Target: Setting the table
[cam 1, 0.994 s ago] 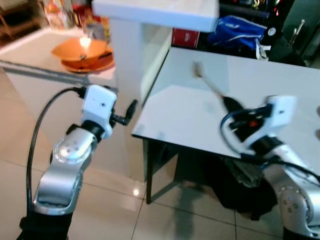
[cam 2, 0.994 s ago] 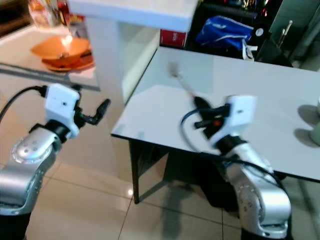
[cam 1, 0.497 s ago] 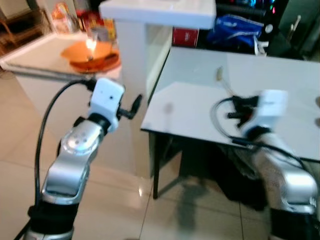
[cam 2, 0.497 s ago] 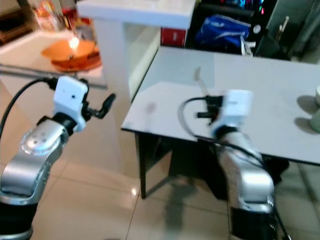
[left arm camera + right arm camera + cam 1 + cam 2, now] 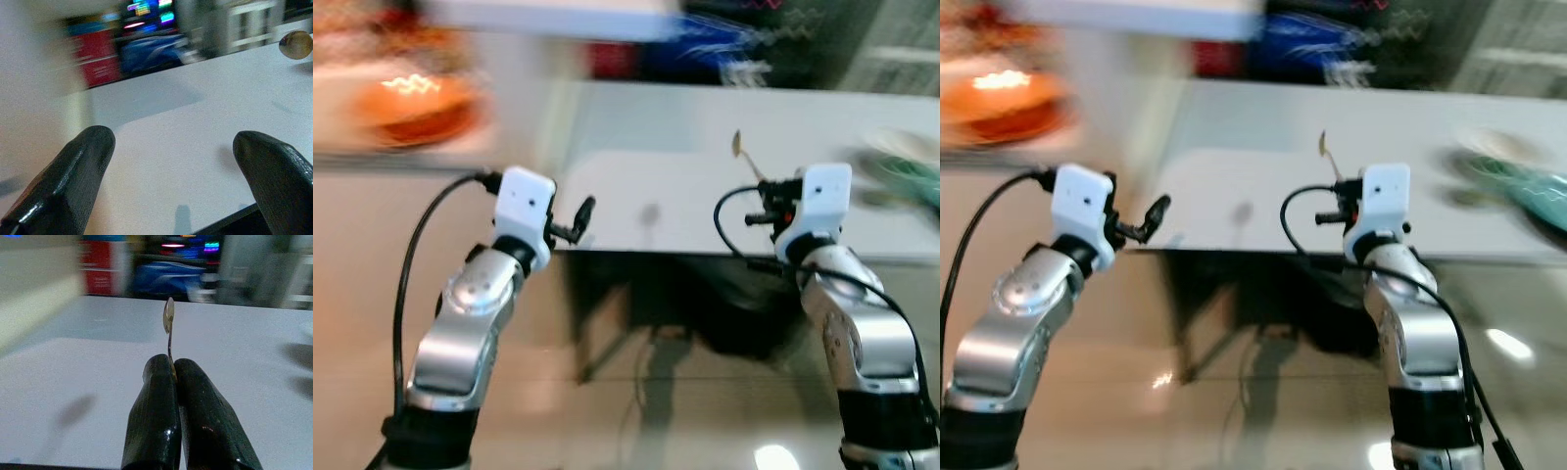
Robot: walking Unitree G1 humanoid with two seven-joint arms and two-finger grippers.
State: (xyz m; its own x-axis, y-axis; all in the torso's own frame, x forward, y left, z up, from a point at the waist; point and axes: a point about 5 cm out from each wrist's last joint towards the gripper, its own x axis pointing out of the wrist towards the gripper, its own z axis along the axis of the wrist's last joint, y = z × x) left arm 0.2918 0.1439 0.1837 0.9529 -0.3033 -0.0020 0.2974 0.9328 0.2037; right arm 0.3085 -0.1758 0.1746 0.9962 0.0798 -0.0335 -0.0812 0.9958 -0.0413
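Head views blurred. My right claw [image 5: 173, 377] is clamped on a spoon [image 5: 168, 318], bowl raised above the white tabletop [image 5: 656, 157] near its front edge. My left claw [image 5: 171, 166] is spread wide, empty, just off the tabletop's corner.

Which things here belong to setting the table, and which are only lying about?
Belonging to the job:
- spoon, pinched in the right hand
- white table, where it would go
- left hand, open and holding nothing

Lying about:
- orange bowl on the side counter, blurred
- blue bag behind the table
- green-patterned thing at the table's right, too blurred to name
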